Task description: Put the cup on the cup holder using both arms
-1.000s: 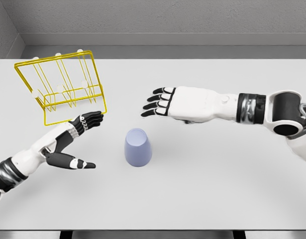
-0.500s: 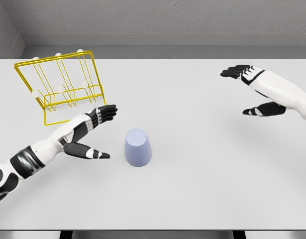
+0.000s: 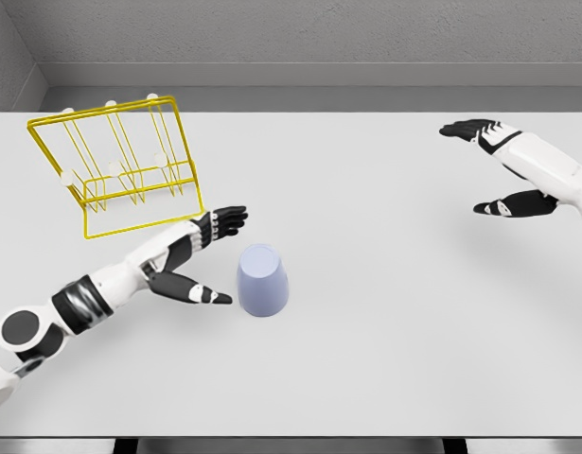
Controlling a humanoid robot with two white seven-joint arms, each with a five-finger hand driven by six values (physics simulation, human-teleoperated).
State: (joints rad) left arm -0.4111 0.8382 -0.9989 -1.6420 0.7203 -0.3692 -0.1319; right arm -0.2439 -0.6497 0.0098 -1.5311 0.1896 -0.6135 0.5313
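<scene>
Grey speckled walls rise behind a smooth, matte white table (image 3: 385, 359) that fills most of the head view. Near its middle stands the cup (image 3: 262, 280), a pale lavender, slightly tapered cylinder set upside down, its closed base facing up and its wider rim on the tabletop.

Up and to the left of the cup sits the cup holder (image 3: 115, 165), a rack of thin yellow wire forming a tilted rectangular frame, with several upright prongs tipped by small white knobs.

Just left of the cup is the left hand (image 3: 191, 260), glossy white shell with black jointed fingers; its fingers are spread wide, thumb pointing toward the cup's side without clearly touching it, holding nothing.

Far to the right of the cup, well apart from it, the right hand (image 3: 513, 175) is likewise splayed and empty.
</scene>
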